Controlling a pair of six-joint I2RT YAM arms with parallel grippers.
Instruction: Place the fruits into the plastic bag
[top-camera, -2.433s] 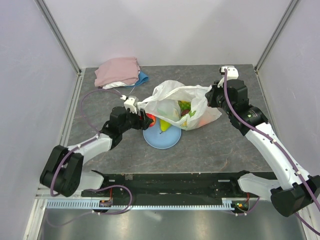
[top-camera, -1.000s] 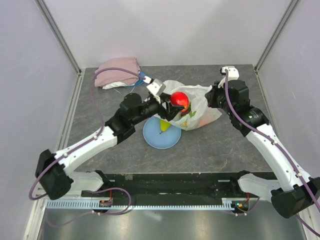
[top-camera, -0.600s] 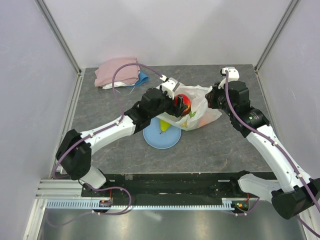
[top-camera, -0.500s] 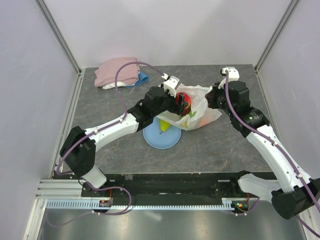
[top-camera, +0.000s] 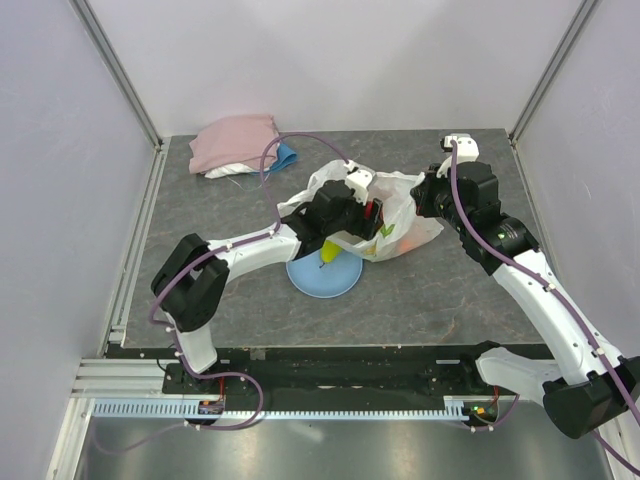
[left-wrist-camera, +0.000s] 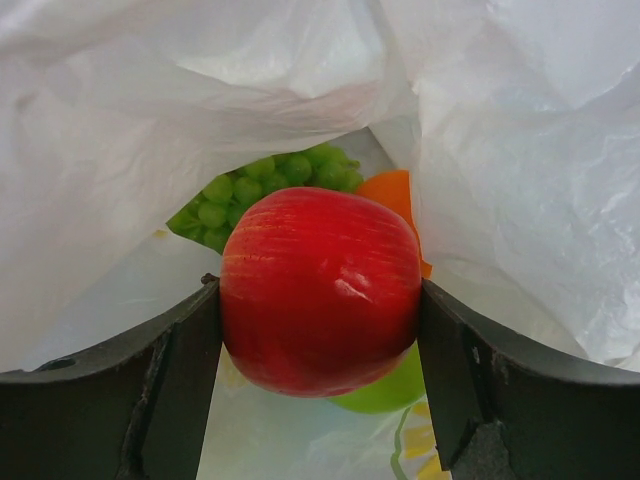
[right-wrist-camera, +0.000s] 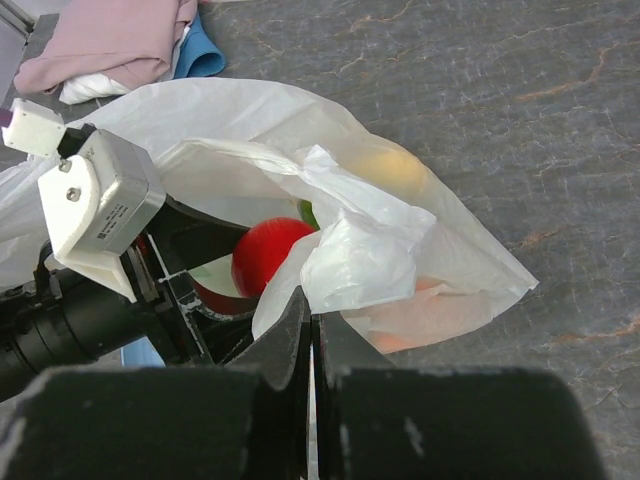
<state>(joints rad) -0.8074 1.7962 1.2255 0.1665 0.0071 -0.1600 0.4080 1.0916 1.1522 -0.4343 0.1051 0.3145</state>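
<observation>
1. Nearest, low in the centre of the top view: a round light-blue plate (top-camera: 345, 282) lies flat on the dark, veined, stone-look bench (top-camera: 440, 290). A smooth yellow-green pear (top-camera: 328, 252) sits on the plate's far part, right by the bag's near edge.
2. Just behind, at frame centre, is the plastic bag (top-camera: 400, 205), thin, white, translucent and crinkled. Its mouth faces the left of the frame.
3. The left gripper (left-wrist-camera: 320, 300) is inside that mouth. Its black fingers (left-wrist-camera: 175, 385) are clamped flat on both sides of the red apple (left-wrist-camera: 320, 285), which is round, glossy and faintly streaked.
4. Deeper in the bag, past the apple, a knobbly green grape bunch (left-wrist-camera: 260, 190) sits at upper left. A smooth orange (left-wrist-camera: 392, 195) is at upper right, and a green apple (left-wrist-camera: 385, 392) peeks out below.
5. The right gripper (right-wrist-camera: 308, 335), at the bottom centre of its own view, is pinched fully together on a bunched fold of the bag's rim. A pale yellow rounded shape shows through the film above it.
6. Farthest back, at the upper left of the top view, lies a soft folded pink cloth (top-camera: 235, 143). A blue piece (top-camera: 288, 155) pokes out at its right side.
7. Half a second ago the apple sat at the bag's lip, its red plain from above. Now the left gripper has gone further in and only a sliver of red shows. The right arm, plate and pear have not moved.
</observation>
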